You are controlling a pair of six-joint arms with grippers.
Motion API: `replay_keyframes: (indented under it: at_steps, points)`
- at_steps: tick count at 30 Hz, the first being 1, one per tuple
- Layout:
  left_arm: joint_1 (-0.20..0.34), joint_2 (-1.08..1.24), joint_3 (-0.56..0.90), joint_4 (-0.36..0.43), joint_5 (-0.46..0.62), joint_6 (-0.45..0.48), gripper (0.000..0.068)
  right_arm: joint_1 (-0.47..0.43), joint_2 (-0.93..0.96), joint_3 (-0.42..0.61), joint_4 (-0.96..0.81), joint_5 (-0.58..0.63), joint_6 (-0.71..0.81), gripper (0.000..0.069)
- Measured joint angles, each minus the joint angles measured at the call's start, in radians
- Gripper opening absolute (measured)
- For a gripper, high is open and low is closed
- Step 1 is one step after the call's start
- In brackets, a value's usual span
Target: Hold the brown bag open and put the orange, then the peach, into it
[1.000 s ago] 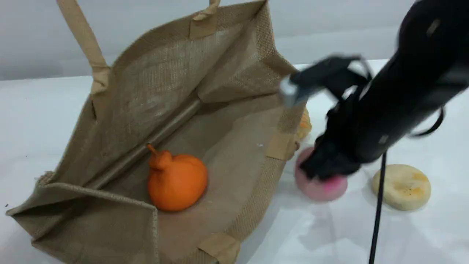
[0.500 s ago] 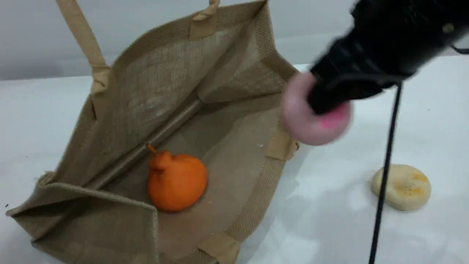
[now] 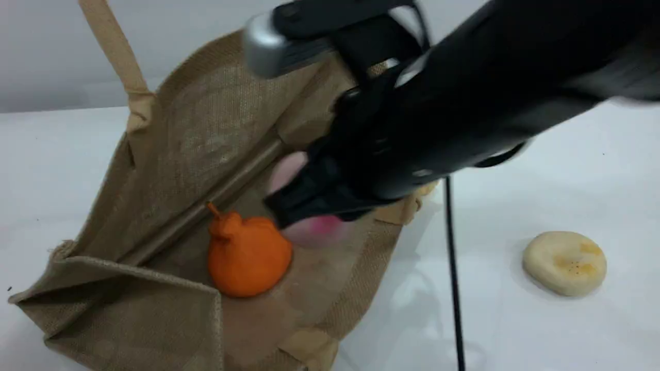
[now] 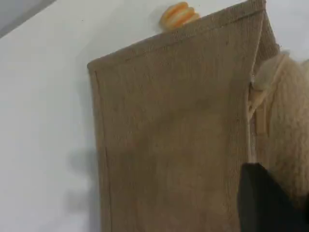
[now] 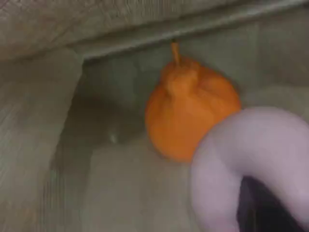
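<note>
Right gripper (image 3: 304, 206) clamped on peach (image 3: 317, 230), inside open brown bag (image 3: 216, 118), just beside orange (image 3: 250, 255). Left gripper (image 4: 263, 203) closed on handle (image 3: 116, 51).

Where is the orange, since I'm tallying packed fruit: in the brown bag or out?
In: the orange lies on the floor inside the brown bag, its walls around it.

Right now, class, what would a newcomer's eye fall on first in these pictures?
The big black right gripper, shut on the pink peach, hangs in the mouth of the open brown bag. Inside lies the bright orange, just left of the peach. A pale disc sits alone on the white table at right.
</note>
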Motion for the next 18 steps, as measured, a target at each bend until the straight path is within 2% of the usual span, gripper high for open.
replay_keyframes:
  at_steps: [3, 18]
  points:
    - [0.000, 0.000, 0.000, 0.000, 0.000, 0.000, 0.0071, 0.005, 0.072, -0.067, -0.002, -0.048, 0.009, 0.0025]
    - [0.000, 0.000, 0.000, -0.002, -0.001, 0.000, 0.0071, -0.004, 0.388, -0.476, -0.111, 0.096, -0.033, 0.0025]
